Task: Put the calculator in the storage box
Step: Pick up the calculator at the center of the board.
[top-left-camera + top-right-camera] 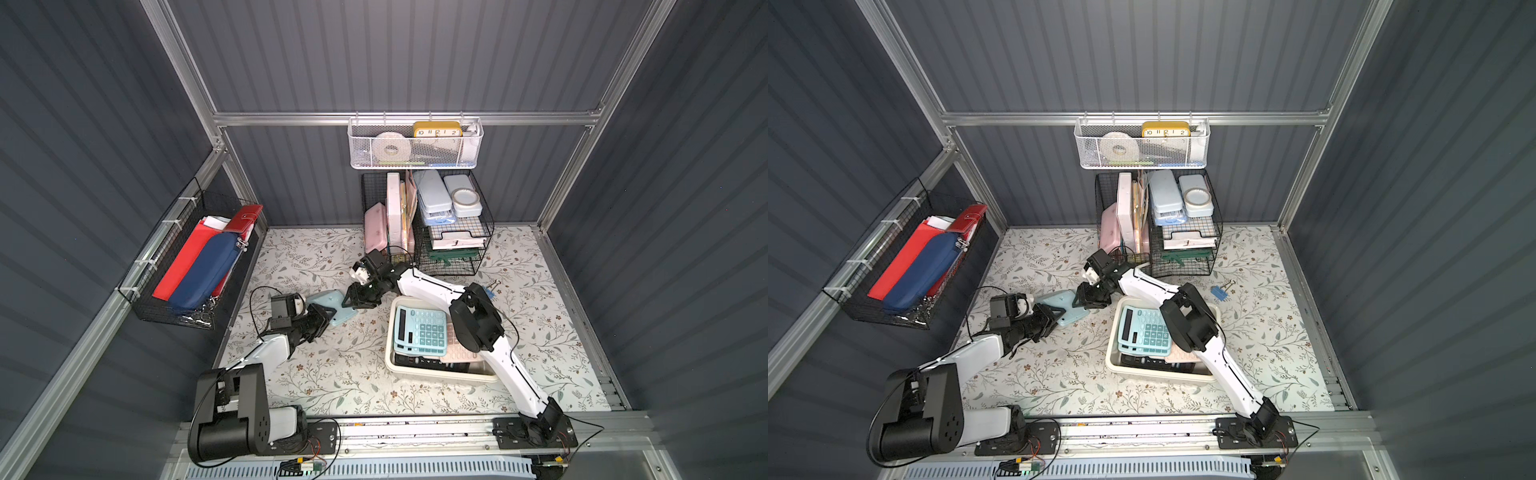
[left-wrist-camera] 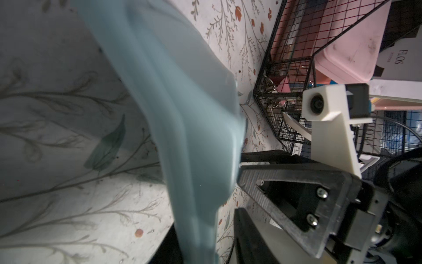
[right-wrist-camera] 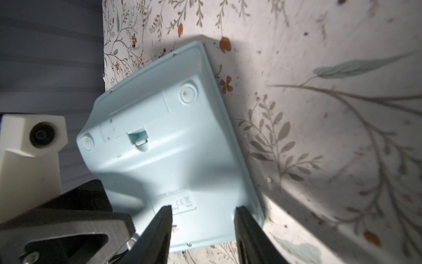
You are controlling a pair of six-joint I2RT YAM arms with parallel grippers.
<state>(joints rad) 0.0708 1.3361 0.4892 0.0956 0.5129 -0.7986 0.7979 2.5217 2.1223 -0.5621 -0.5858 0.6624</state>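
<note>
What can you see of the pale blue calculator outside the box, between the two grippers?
The pale blue calculator is tilted up off the floral table cover, its back showing, outside the storage box. Its smooth plastic back shows a battery hatch, two round feet and a printed label. The left gripper and right gripper meet it at neighbouring edges, near the same corner; whether either grips it cannot be told.

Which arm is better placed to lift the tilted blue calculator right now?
Left, probably. The left gripper flanks an edge of the calculator; the right gripper stands open, fingers only spread over its back.
</note>
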